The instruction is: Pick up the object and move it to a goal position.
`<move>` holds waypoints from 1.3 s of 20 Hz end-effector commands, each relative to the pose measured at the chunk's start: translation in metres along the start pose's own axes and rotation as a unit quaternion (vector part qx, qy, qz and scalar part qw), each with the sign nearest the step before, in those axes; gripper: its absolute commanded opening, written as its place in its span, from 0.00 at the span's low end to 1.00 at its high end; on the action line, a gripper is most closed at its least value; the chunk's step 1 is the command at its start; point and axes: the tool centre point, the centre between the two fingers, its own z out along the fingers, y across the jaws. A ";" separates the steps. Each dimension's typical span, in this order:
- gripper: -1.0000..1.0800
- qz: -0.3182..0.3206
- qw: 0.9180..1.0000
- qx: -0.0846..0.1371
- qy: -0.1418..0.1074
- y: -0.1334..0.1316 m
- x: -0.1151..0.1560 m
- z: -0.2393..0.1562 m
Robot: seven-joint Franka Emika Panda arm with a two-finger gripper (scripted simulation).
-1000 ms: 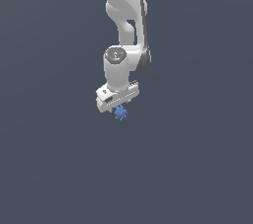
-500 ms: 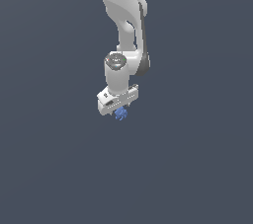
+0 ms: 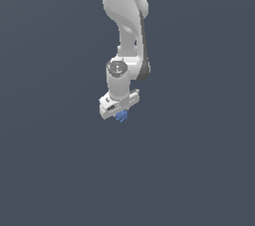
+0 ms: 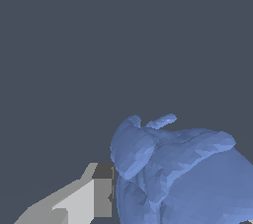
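The white arm (image 3: 124, 16) reached down over a plain grey surface (image 3: 50, 170) whose edges lay out of frame. Its gripper (image 3: 120, 114) pinched the blue object (image 3: 121, 116) between the fingers (image 4: 94, 196). The knobbly lump looked light, rigid, probably slip-prone; holding across its broad body seemed safest.

Blue object (image 3: 121, 116), white claw (image 3: 120, 112), flat dark grey-blue background (image 3: 199, 160).

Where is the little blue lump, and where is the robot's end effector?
blue lump (image 3: 121, 116), exterior view, on its knobbly body showing below the white bar.
blue lump (image 4: 183, 178), wrist view, on its wide front.
end effector (image 3: 121, 113), exterior view, midway between its fingertips.
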 end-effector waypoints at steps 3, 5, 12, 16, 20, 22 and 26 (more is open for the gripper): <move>0.00 0.000 1.000 0.000 0.000 0.000 0.000 0.001; 0.00 0.000 1.000 0.000 0.000 0.000 0.000 0.001; 0.00 0.000 1.000 0.000 0.000 -0.001 0.002 -0.003; 0.00 0.000 1.000 0.000 0.000 -0.009 0.009 -0.015; 0.00 0.000 1.000 0.000 0.000 -0.022 0.022 -0.035; 0.00 0.000 1.000 -0.001 0.000 -0.031 0.031 -0.049; 0.00 0.000 1.000 -0.001 0.000 -0.052 0.051 -0.081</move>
